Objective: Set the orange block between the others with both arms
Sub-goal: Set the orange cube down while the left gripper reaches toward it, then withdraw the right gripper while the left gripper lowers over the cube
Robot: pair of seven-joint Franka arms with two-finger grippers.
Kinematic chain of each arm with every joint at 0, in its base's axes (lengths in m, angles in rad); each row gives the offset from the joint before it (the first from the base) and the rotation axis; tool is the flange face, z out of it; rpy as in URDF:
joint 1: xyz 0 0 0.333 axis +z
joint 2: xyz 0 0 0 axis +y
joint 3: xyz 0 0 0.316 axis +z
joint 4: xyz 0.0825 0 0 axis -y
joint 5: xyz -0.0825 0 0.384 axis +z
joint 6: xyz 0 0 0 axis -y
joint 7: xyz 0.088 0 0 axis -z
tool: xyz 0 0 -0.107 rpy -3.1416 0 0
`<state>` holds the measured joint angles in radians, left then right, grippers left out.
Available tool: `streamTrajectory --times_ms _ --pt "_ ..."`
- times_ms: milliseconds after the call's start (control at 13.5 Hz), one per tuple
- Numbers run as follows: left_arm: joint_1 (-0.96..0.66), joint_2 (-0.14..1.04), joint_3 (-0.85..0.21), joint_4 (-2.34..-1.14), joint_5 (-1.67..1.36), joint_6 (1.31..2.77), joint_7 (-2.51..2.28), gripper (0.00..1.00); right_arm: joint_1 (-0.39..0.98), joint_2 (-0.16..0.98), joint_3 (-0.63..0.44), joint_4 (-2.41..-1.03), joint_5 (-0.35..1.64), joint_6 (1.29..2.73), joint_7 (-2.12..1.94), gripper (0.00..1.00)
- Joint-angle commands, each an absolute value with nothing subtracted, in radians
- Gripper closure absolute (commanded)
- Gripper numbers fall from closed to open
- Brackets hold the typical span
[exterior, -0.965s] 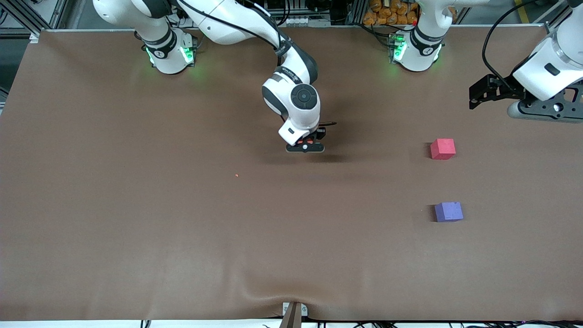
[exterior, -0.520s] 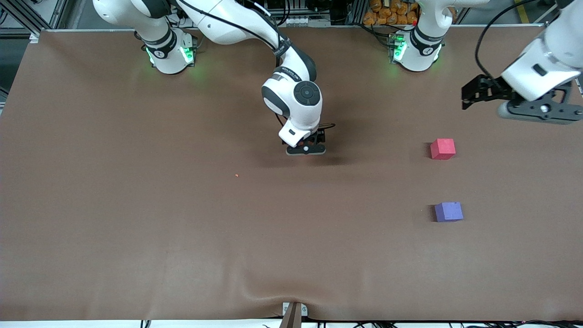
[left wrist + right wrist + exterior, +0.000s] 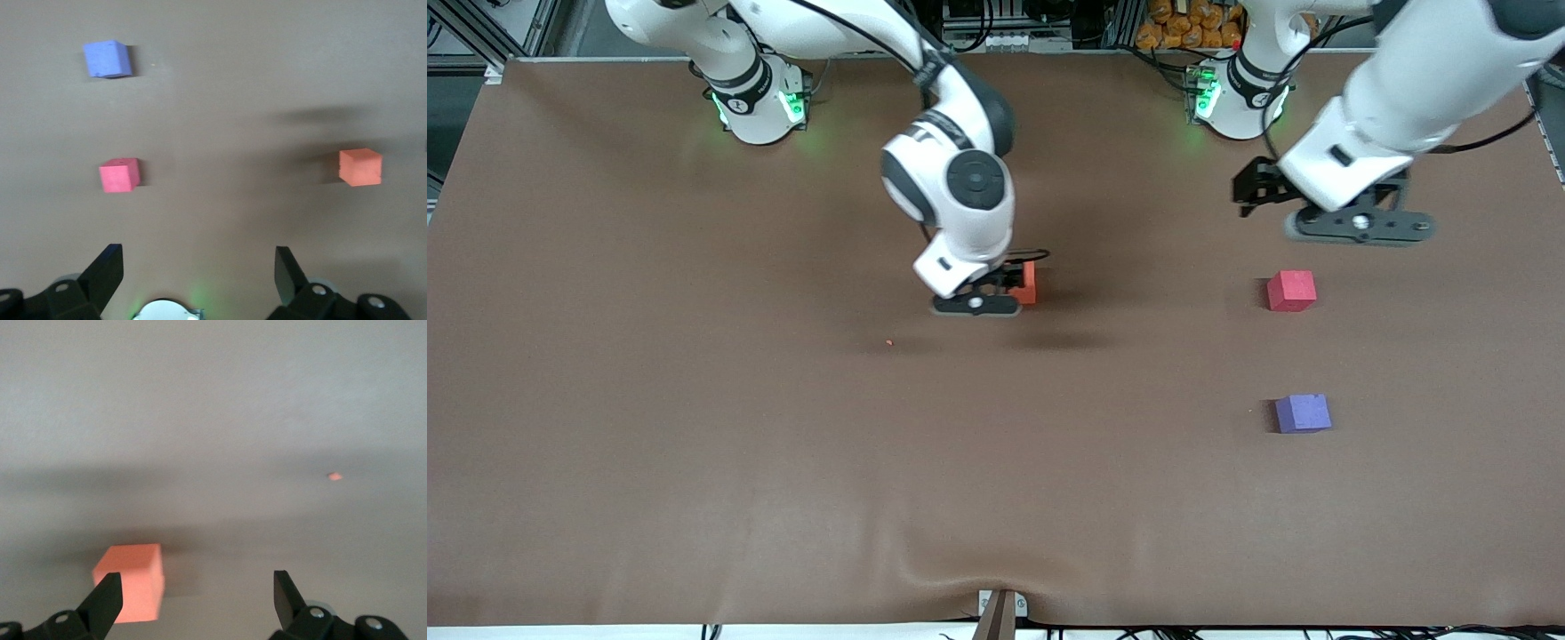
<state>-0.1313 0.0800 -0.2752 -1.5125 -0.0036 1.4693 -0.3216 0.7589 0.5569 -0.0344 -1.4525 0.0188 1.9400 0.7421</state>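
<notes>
The orange block (image 3: 1028, 284) rests on the brown table near its middle, partly hidden by my right gripper (image 3: 976, 304). That gripper is open and hangs well above the table. In the right wrist view the orange block (image 3: 130, 590) lies by one finger, outside the middle of the right gripper (image 3: 197, 593). The pinkish-red cube (image 3: 1291, 291) and the purple-blue cube (image 3: 1303, 413) sit toward the left arm's end, the purple one nearer the camera. My left gripper (image 3: 1357, 227) hovers open and empty over the table just past the red cube. The left wrist view shows the orange block (image 3: 360, 167), red cube (image 3: 120, 175), purple cube (image 3: 107, 59) and left gripper (image 3: 198, 267).
A tiny orange crumb (image 3: 888, 341) lies on the table toward the right arm's end. The brown cover has a ripple at the near edge by a metal bracket (image 3: 1000, 609). The arms' green-lit bases (image 3: 760, 102) stand along the table's edge farthest from the camera.
My right gripper opened, let go of the orange block and shifted toward the right arm's end. The left arm swung in from the table's end to a spot by the red cube.
</notes>
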Motion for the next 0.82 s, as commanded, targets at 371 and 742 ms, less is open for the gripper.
streamTrajectory --times_ms 371,742 --pt "-0.403 0.380 -0.299 -1.359 0.000 1.635 -0.708 0.00 0.370 0.399 -0.014 -1.597 0.028 1.904 0.419 0.00" --pt "-0.491 0.512 -0.298 -1.393 0.015 1.787 -0.811 0.00 0.138 0.278 -0.015 -1.704 0.028 1.911 0.209 0.00"
